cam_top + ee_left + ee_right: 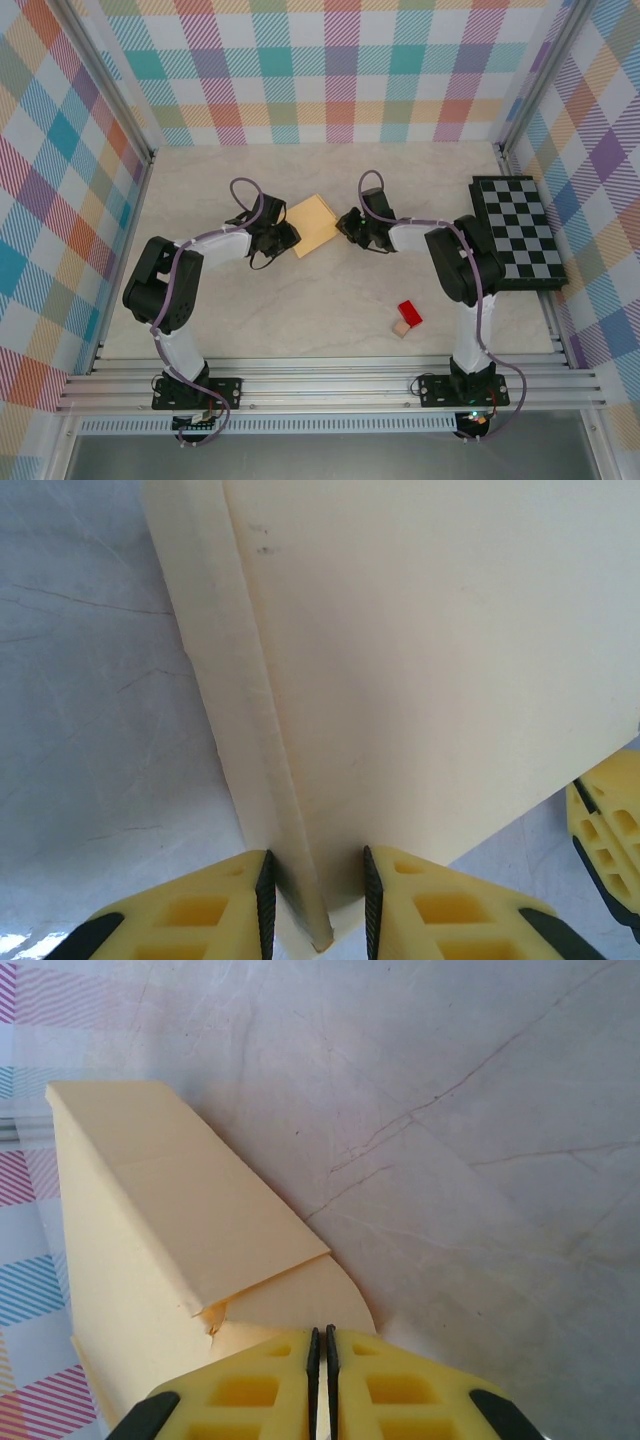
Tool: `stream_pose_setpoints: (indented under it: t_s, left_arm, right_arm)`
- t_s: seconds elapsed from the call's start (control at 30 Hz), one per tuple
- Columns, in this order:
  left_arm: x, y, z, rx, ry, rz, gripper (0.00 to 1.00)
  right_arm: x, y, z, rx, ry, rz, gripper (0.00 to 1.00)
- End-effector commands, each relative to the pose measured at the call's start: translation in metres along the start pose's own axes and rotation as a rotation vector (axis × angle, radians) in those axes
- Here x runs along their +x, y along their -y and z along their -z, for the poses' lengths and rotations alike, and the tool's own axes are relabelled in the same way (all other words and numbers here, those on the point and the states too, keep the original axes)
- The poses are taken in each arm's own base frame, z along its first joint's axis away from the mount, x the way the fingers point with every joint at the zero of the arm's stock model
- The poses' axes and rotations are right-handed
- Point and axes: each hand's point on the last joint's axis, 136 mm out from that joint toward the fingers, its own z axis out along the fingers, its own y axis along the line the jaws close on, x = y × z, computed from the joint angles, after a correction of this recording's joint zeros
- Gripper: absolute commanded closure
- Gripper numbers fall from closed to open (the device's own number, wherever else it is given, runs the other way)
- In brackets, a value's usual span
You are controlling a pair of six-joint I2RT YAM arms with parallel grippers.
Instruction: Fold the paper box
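Paper box (312,222) mid-surface (300,330), between my pincers. Left pincer (316,905) grasping folded corner. Right pincer (321,1350) nearly shut, empty, at thin flap. Judged light, thin, crease-prone: hold near folds.

Top looks down; 2 wrist views share paper box (420,680) closely.

bright, even, diffuse light from above; in the top view the arms (165,285) throw only faint, soft shadows on the pale table (330,330). the left wrist view looks washed out, the paper box (430,660) nearly bleached. the right wrist view is crisp, colours warmer.
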Motion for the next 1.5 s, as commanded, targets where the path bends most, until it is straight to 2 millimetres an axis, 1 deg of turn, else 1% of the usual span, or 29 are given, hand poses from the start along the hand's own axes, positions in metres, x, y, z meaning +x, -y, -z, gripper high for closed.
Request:
stream_pose_setpoints:
  t_s: [0.0, 0.1, 0.17, 0.27, 0.33, 0.43, 0.5, 0.57, 0.63, 0.77, 0.8, 0.87, 0.97, 1.03, 1.1, 1.3, 1.4, 1.47]
  left_arm:
    - [0.056, -0.07, -0.013, -0.241, -0.211, 0.02, 0.7]
    - [0.053, -0.068, -0.012, -0.245, -0.204, 0.018, 0.7]
    - [0.053, -0.068, -0.012, -0.247, -0.203, 0.023, 0.7]
    - [0.051, -0.067, -0.013, -0.246, -0.2, 0.028, 0.7]
    - [0.05, -0.065, -0.012, -0.245, -0.198, 0.03, 0.7]
    - [0.049, -0.063, -0.012, -0.241, -0.195, 0.034, 0.7]
    - [0.049, -0.063, -0.011, -0.242, -0.196, 0.036, 0.7]
    - [0.05, -0.064, -0.011, -0.242, -0.198, 0.038, 0.7]
    - [0.051, -0.065, -0.011, -0.244, -0.201, 0.043, 0.7]
    - [0.053, -0.064, -0.011, -0.236, -0.206, 0.057, 0.7]
    - [0.054, -0.065, -0.012, -0.236, -0.208, 0.058, 0.7]
    - [0.056, -0.067, -0.012, -0.239, -0.212, 0.061, 0.7]
    - [0.058, -0.069, -0.013, -0.242, -0.216, 0.064, 0.7]
    - [0.06, -0.071, -0.014, -0.243, -0.221, 0.065, 0.7]
    - [0.062, -0.072, -0.014, -0.242, -0.225, 0.066, 0.7]
    - [0.061, -0.068, -0.013, -0.231, -0.227, 0.066, 0.7]
    - [0.06, -0.065, -0.013, -0.221, -0.229, 0.067, 0.7]
    - [0.06, -0.063, -0.012, -0.215, -0.233, 0.071, 0.7]
  right_arm:
    - [0.008, -0.009, 0.015, -0.002, -0.016, 0.024, 0.86]
    - [0.017, -0.002, 0.032, 0.048, -0.038, 0.045, 0.86]
    - [0.027, -0.003, 0.043, 0.054, -0.051, 0.065, 0.86]
    - [0.046, -0.007, 0.053, 0.049, -0.079, 0.083, 0.86]
    - [0.059, -0.006, 0.055, 0.044, -0.099, 0.072, 0.86]
    - [0.084, -0.009, 0.048, 0.014, -0.15, 0.038, 0.86]
    - [0.102, -0.013, 0.038, -0.014, -0.185, 0.02, 0.86]
    - [0.115, -0.019, 0.028, -0.041, -0.205, 0.006, 0.86]
    - [0.125, -0.025, 0.017, -0.066, -0.217, -0.009, 0.86]
    - [0.136, -0.038, -0.005, -0.079, -0.235, -0.011, 0.86]
    - [0.136, -0.044, -0.01, -0.083, -0.228, -0.007, 0.86]
    - [0.133, -0.047, -0.02, -0.088, -0.205, -0.018, 0.87]
    - [0.122, -0.047, -0.032, -0.091, -0.152, -0.042, 0.87]
    - [0.117, -0.048, -0.037, -0.088, -0.135, -0.054, 0.87]
    - [0.113, -0.044, -0.042, -0.074, -0.129, -0.069, 0.87]
    - [0.099, -0.031, -0.044, -0.047, -0.106, -0.077, 0.87]
    - [0.09, -0.03, -0.042, -0.047, -0.082, -0.081, 0.86]
    - [0.082, -0.034, -0.044, -0.052, -0.076, -0.079, 0.86]
